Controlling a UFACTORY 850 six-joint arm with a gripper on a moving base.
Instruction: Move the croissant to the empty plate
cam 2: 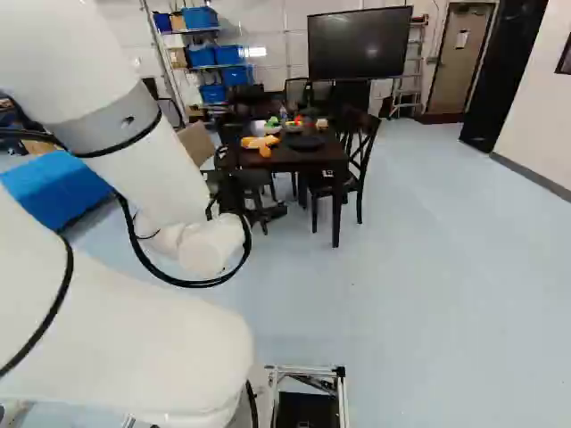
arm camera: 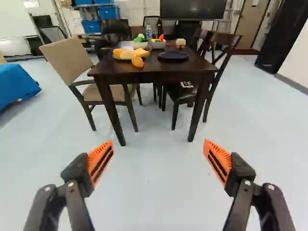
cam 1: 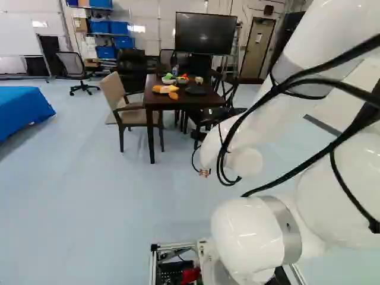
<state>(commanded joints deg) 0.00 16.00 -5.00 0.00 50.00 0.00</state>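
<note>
Stretching along table edge (arm camera: 156,76) — yellow-orange food (arm camera: 138,52), tips unclear, dark plate (arm camera: 173,56) beside.

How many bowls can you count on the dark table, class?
2: one bowl with something green in it, and a second bowl beside it, holding red and yellow pieces. Others may hide behind.

We see a dark brown table (arm camera: 154,76), a near-black plate (arm camera: 173,56), a tan chair (arm camera: 67,57) with dark legs, bright blue cloth (arm camera: 17,82), pale blue floor (arm camera: 154,192), our white arm (cam 2: 134,357), black cables (cam 2: 192,283).
</note>
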